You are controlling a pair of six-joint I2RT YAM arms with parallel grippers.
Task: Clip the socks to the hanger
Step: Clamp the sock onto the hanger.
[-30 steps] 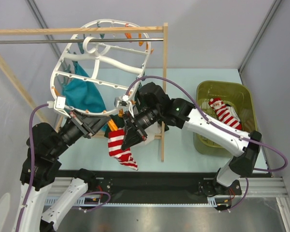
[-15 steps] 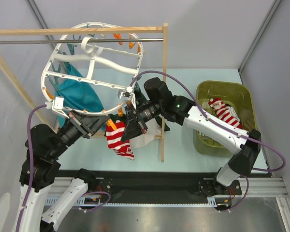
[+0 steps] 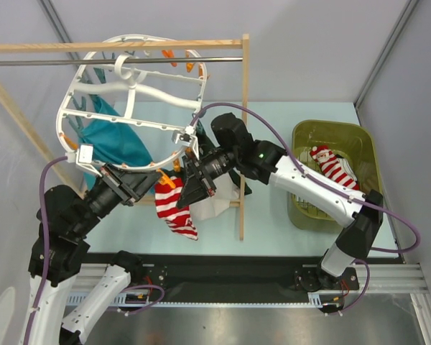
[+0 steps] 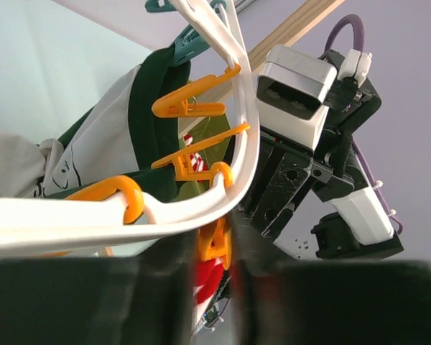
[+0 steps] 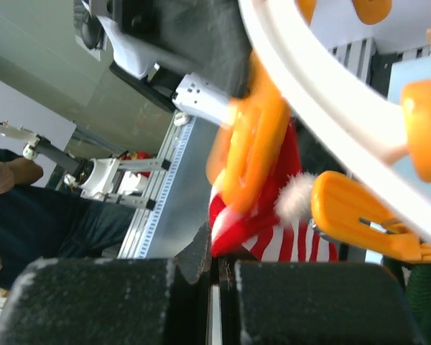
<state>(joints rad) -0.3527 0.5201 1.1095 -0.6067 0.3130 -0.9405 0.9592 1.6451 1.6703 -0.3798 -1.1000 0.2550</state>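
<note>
**Striped sock (image 3: 174, 208) held up to a clip on the hanger (image 3: 59, 118)**

The wooden rack (image 3: 244, 108) stands over the hanger, which hangs tilted from the rack's metal rod (image 3: 57, 62), its near rim tipped down toward the arms. Well off to the hanger's right sits a green bin (image 3: 330, 123) with a spare sock (image 3: 335, 169) lying in it. A teal cloth (image 3: 113, 140) hangs under the hanger's left half. A dark green-and-white garment (image 4: 145, 122) hangs close under its near rim, toward the right.

The striped sock dangles below that near rim, its long axis slanting down and to the right from the rim, cuff uppermost. Both arms meet there.

- **Right gripper (image 5: 215, 269):** it reaches in from the hanger's right. Its jaws are all but closed, pinching the sock's upper edge just under the rim.
- **Left gripper (image 4: 215, 269):** it reaches in from the hanger's left. Its jaws stand narrow, with an orange clip (image 4: 214, 241) between them. The clip hangs from the rim directly above the sock.

So the cuff lies just beside the clip, with the right arm carrying the cloth and the left arm on the clip. Whether the clip already bites the cuff cannot be told, because the right wrist view blurs it. If it does not, the next move probably needs the right arm to lift the cuff into the clip's mouth.
</note>
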